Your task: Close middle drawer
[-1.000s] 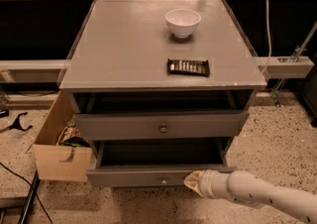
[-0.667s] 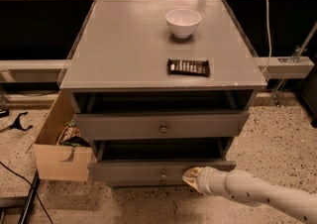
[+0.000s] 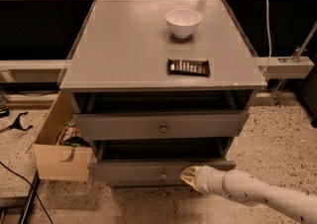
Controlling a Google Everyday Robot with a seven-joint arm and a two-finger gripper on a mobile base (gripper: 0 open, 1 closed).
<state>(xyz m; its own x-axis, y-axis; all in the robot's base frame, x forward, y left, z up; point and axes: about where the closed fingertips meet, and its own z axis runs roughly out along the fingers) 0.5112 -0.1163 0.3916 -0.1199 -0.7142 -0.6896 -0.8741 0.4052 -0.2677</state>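
The grey cabinet (image 3: 124, 49) has two drawers standing partly open. The lower of the two is the middle drawer (image 3: 129, 171), with a flat grey front, a small round knob (image 3: 163, 174) and a dark interior above its front. My gripper (image 3: 185, 172) comes in from the lower right on a white arm (image 3: 247, 191). Its yellowish tip is shut and presses against the drawer's front, just right of the knob. The taller-fronted upper drawer (image 3: 119, 126) is also pulled out a little.
A white bowl (image 3: 183, 21) and a dark snack bar (image 3: 188, 67) lie on the cabinet top. A tan cardboard box (image 3: 60, 162) with a cut-out handle sticks out at the cabinet's left. A black cable (image 3: 15, 176) runs over the speckled floor at the left.
My gripper has moved slightly left and inward against the middle drawer's front. The drawer has slid a little way into the cabinet.
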